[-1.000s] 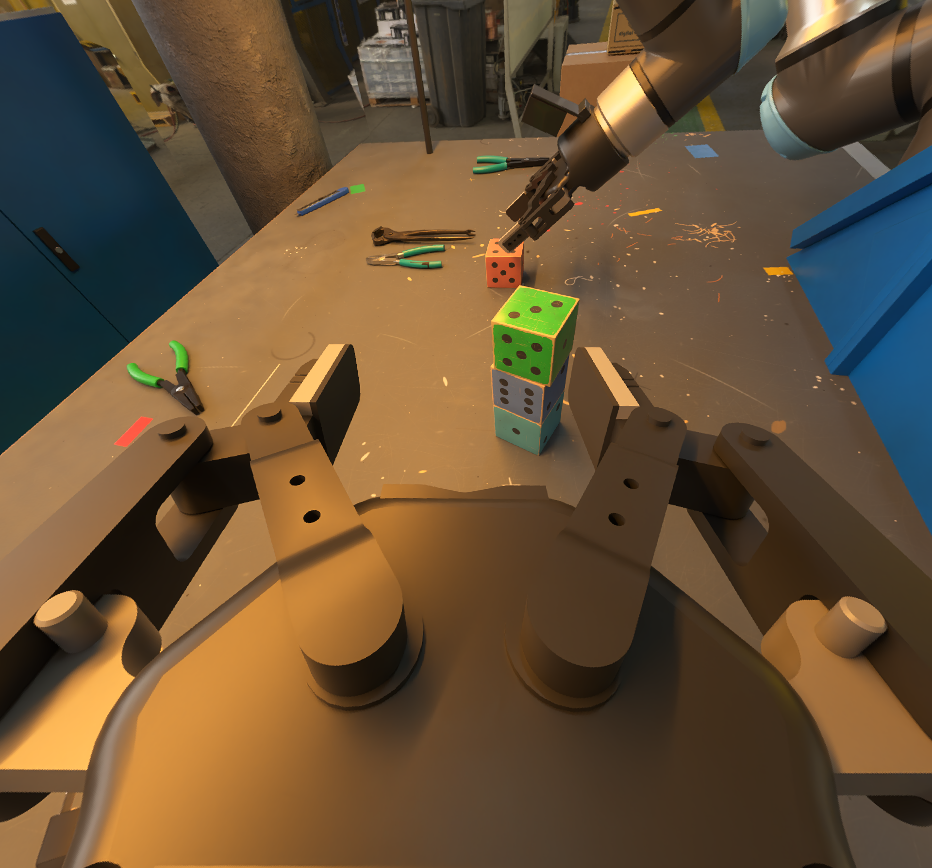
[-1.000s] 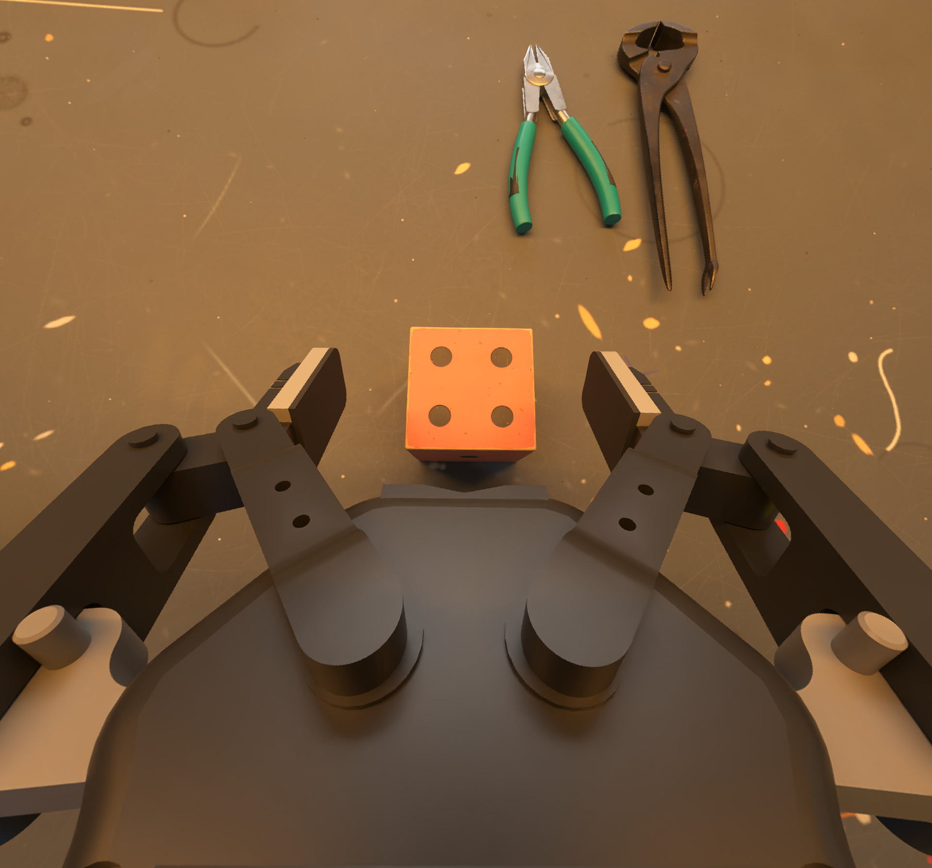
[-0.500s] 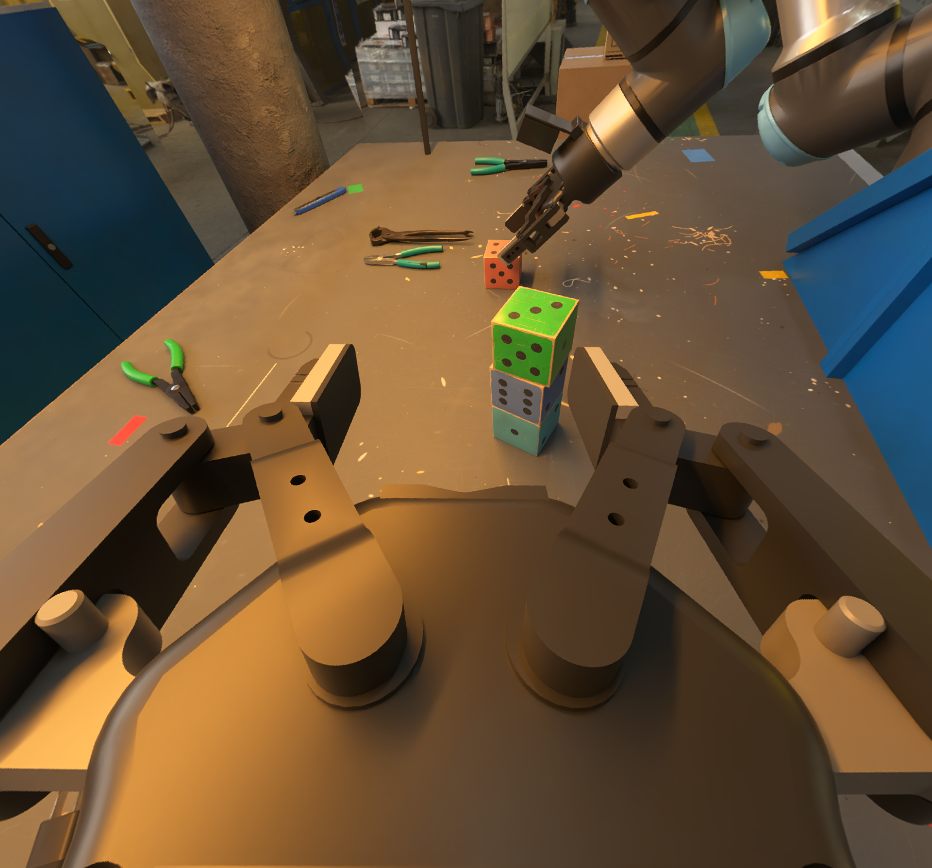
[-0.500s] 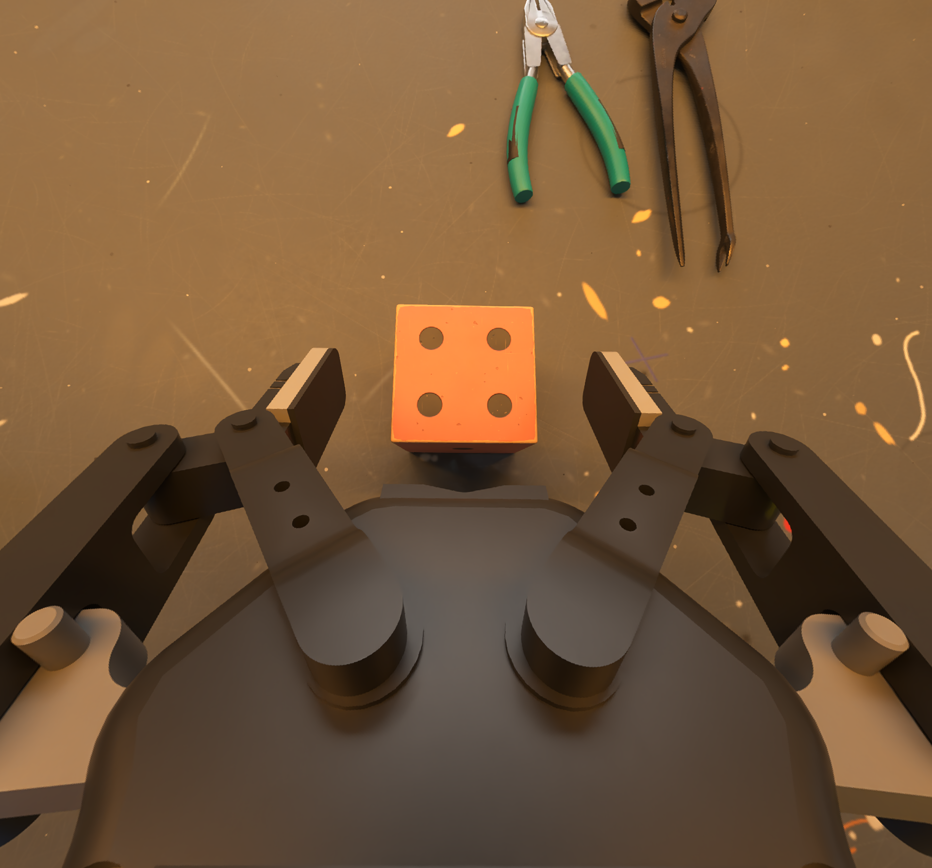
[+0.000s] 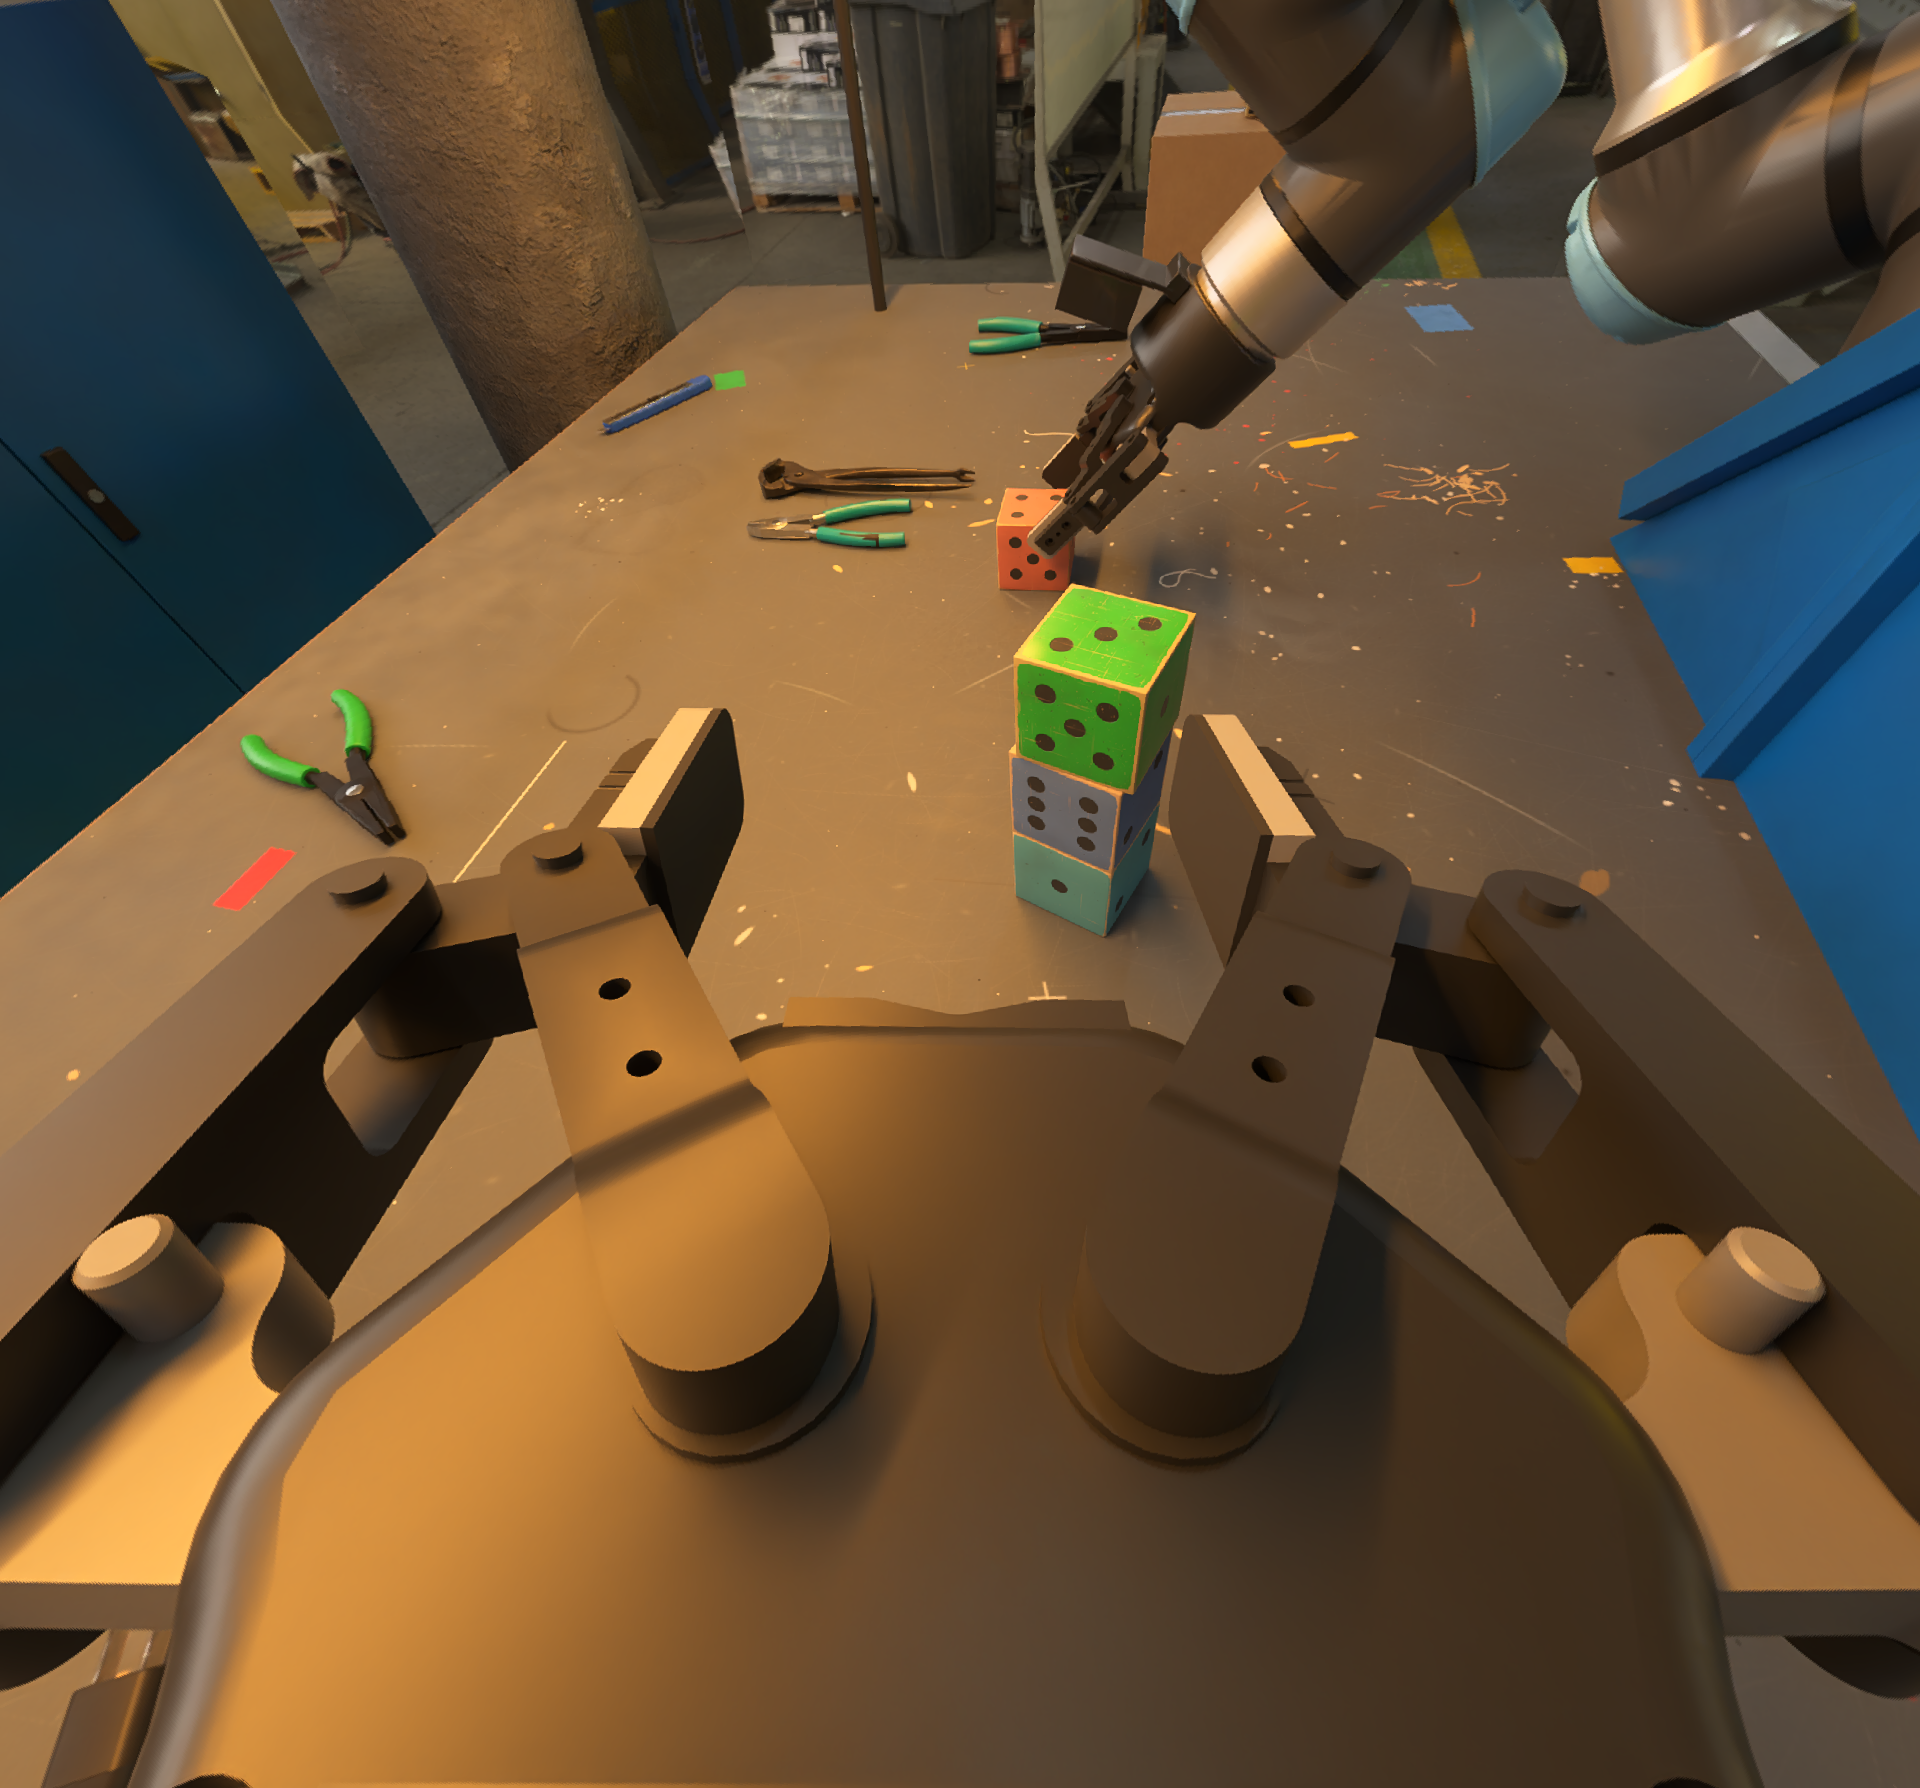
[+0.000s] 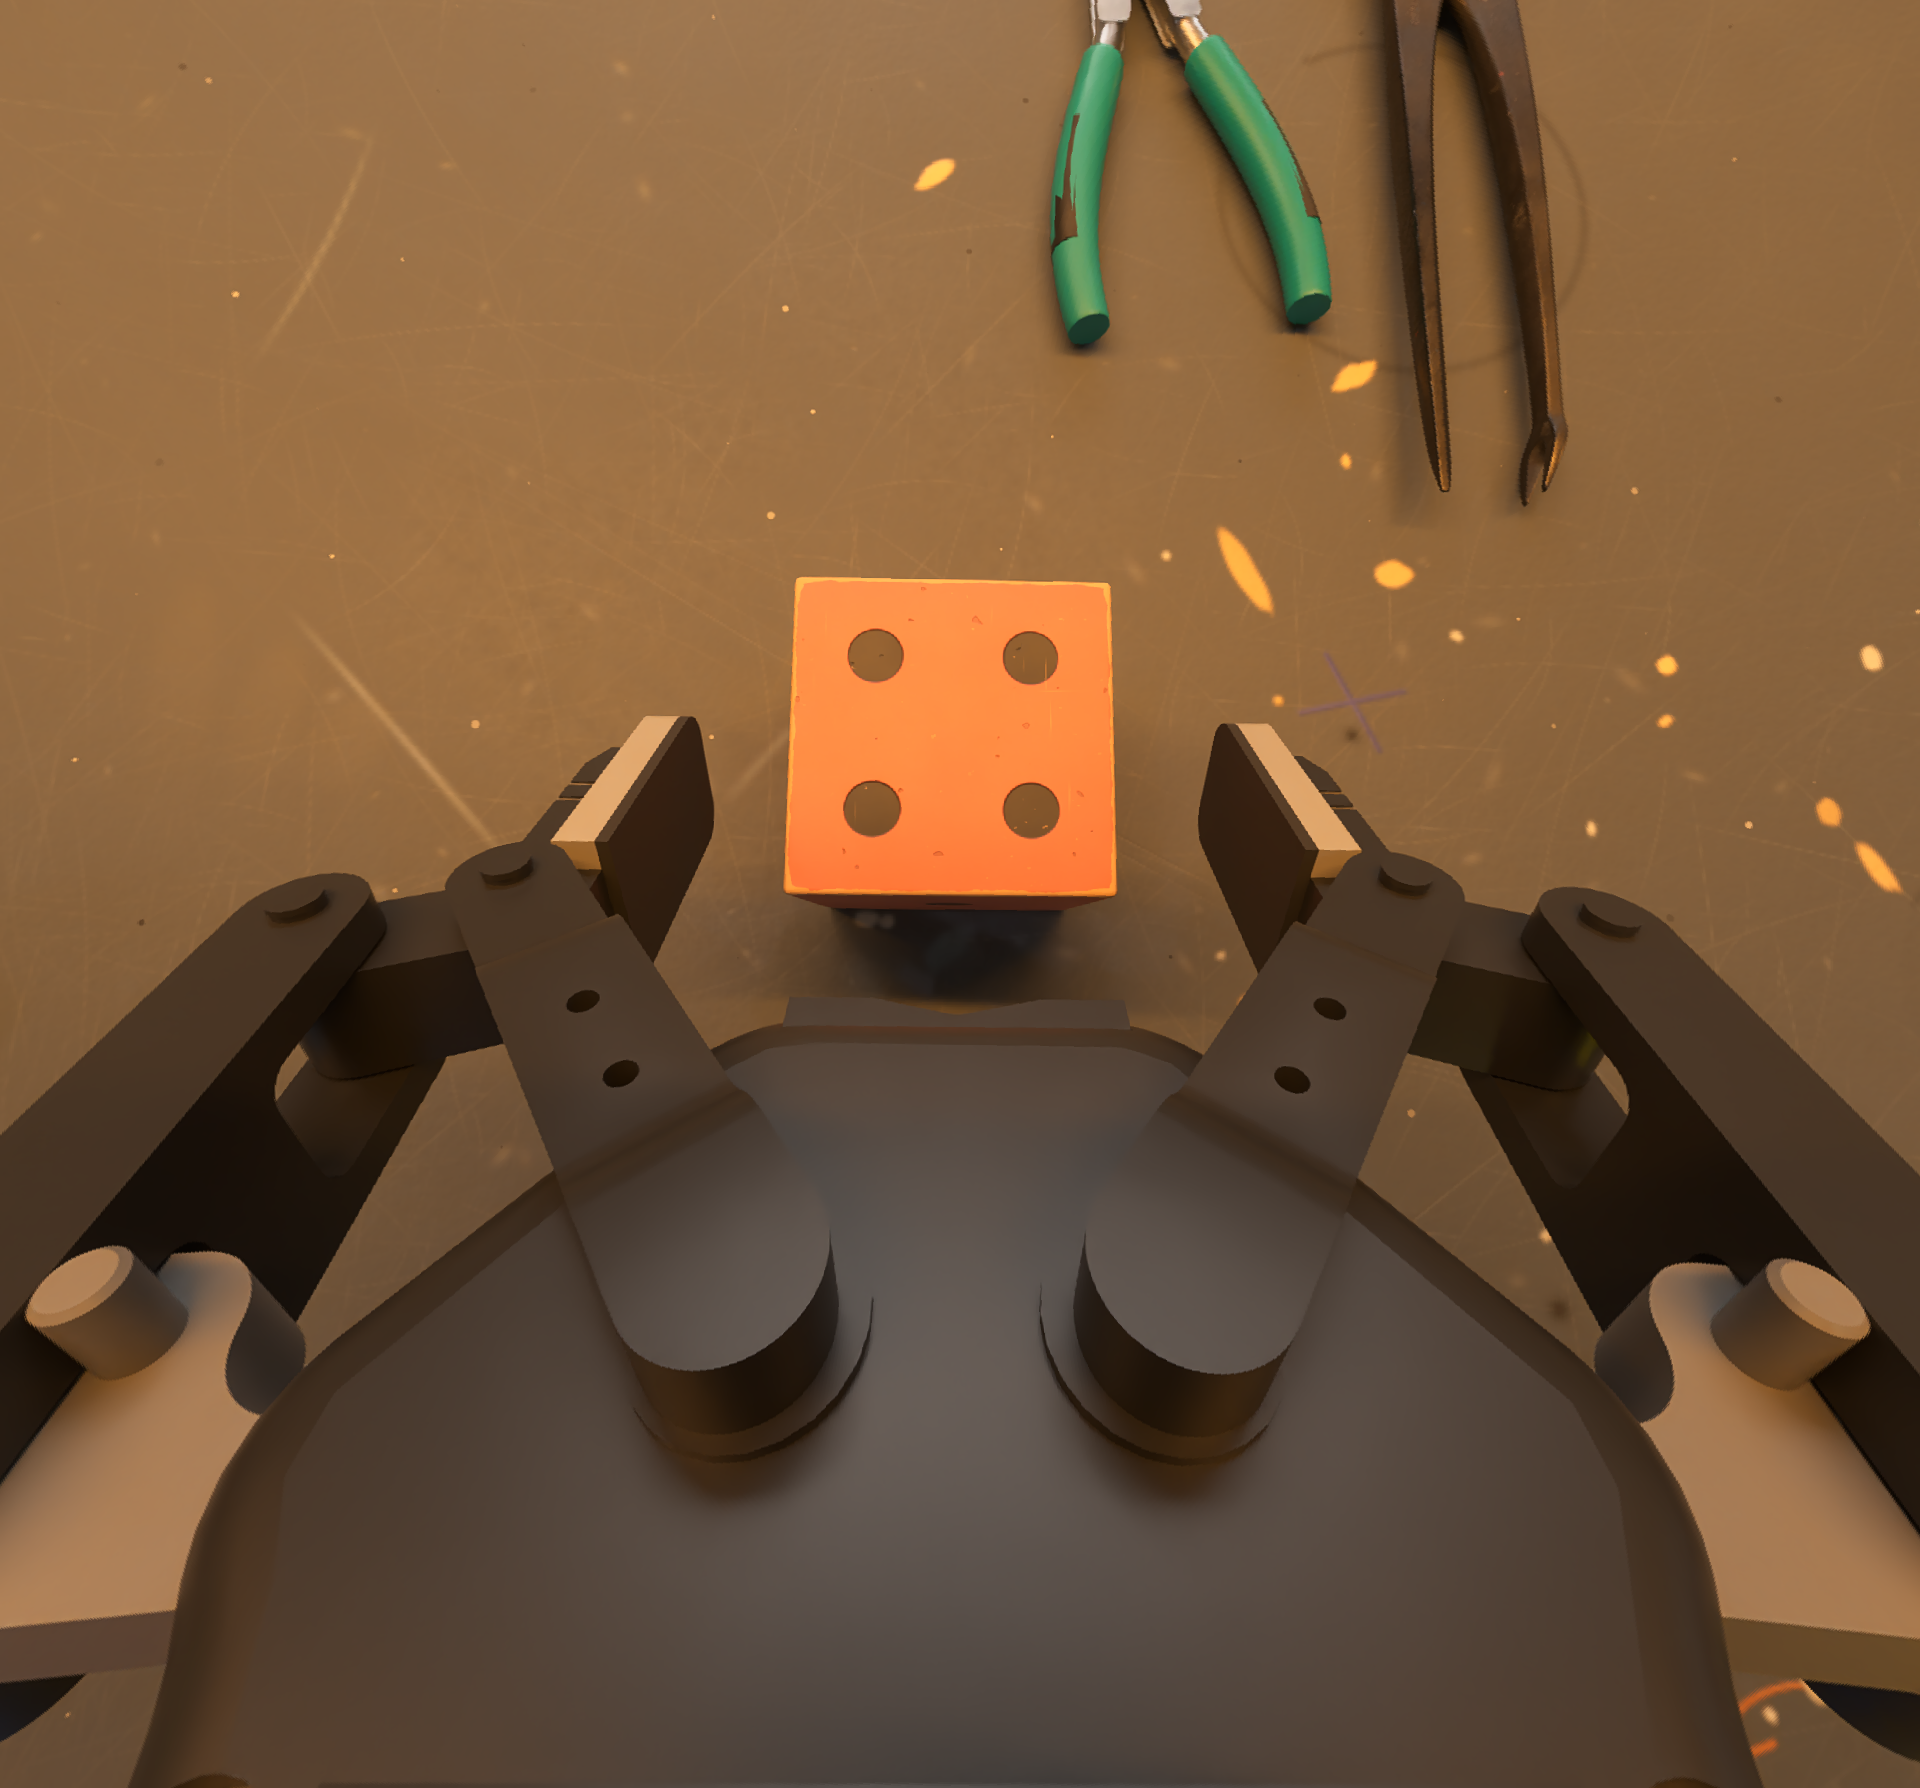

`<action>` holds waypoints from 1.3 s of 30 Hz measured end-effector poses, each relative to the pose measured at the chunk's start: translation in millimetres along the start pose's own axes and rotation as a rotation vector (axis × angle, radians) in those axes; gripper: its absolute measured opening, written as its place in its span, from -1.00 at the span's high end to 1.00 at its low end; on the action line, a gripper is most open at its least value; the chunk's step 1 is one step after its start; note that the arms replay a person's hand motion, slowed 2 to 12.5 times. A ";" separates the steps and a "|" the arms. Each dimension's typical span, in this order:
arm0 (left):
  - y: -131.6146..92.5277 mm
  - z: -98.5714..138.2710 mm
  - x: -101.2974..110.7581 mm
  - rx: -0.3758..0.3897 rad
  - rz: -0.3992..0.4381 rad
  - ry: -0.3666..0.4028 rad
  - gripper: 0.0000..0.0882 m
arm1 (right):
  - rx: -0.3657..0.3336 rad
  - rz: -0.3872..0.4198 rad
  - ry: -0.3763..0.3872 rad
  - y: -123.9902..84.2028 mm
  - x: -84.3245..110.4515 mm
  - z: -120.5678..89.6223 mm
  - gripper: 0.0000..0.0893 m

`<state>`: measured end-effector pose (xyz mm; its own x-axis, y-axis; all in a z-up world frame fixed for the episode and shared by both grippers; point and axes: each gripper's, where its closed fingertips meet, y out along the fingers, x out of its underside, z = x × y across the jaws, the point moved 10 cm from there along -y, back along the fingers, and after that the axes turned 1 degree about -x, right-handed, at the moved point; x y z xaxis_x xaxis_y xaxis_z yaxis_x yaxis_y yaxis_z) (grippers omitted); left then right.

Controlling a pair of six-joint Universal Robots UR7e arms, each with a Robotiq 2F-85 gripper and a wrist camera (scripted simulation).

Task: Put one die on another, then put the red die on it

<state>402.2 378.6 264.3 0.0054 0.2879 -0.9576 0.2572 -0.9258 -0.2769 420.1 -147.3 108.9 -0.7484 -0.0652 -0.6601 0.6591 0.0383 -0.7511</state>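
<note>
The right hand (image 6: pixel 954 808), fingers spread wide, straddles the red die (image 6: pixel 950 737) on the counter (image 6: pixel 416 388), while the left hand (image 5: pixel 961 808), equally open and empty, faces the green die (image 5: pixel 1099 684) topping a three-die stack.

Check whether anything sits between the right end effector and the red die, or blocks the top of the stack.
Nothing visible does. The right end effector is open, its fingers flanking the red die with bare table between. The green die topping the stack is uncovered; the left end effector hangs open nearby, not above it.
</note>
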 end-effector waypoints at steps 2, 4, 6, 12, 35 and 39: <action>0.1 0.0 0.1 0.000 0.000 -0.001 -0.65 | 0.002 -0.005 0.000 1.0 0.5 0.2 -0.81; 0.1 0.0 0.1 0.001 0.000 -0.001 -0.65 | 0.005 -0.009 0.000 1.9 0.9 0.4 -0.80; 0.1 0.0 0.1 0.001 0.000 -0.002 -0.64 | 0.006 -0.011 0.001 2.8 1.3 0.6 -0.79; 0.2 0.3 0.1 0.001 0.000 -0.002 -0.64 | 0.000 -0.018 0.002 5.1 2.6 0.3 -0.71; 0.7 1.8 -0.4 -0.001 -0.003 0.004 -0.64 | -0.012 -0.039 0.006 6.7 5.5 -0.1 -0.15; 0.8 1.9 -0.4 -0.001 -0.003 0.004 -0.64 | -0.013 -0.037 0.011 6.5 5.6 0.1 -0.15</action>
<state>400.5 377.3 264.3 0.0086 0.2921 -0.9564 0.2578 -0.9247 -0.2801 420.2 -147.5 100.3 -0.7733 -0.0561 -0.6315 0.6296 0.0491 -0.7753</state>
